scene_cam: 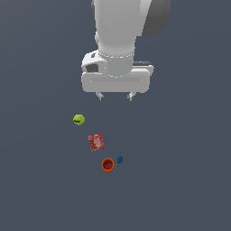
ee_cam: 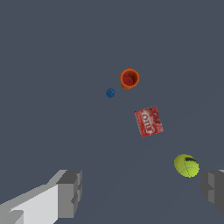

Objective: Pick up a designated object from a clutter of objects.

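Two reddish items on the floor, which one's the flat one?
The red box with white lettering, lying flat between the yellow-green ball and the orange-red cup. The cup is round and open-topped.

Matt red box (scene_cam: pixel 96 141) with printed lettering; yellow-green tennis ball (scene_cam: pixel 79 119).
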You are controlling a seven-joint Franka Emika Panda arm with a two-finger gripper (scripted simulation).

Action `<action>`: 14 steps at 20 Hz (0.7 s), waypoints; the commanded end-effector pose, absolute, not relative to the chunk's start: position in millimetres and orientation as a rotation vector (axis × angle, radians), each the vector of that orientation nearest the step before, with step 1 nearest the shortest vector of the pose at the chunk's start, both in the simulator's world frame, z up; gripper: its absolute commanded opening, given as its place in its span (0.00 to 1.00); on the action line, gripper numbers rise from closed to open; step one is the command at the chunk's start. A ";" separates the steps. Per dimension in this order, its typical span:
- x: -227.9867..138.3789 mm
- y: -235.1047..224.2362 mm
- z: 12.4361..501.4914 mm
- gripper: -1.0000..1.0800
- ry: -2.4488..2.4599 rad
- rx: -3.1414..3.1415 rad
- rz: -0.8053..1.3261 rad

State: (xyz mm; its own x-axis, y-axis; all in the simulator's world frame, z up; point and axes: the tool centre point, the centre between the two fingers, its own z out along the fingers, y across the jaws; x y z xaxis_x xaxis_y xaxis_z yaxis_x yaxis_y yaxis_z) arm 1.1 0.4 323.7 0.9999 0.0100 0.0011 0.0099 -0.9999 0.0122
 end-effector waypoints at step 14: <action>-4.5 4.4 311.4 0.96 0.105 3.111 -0.058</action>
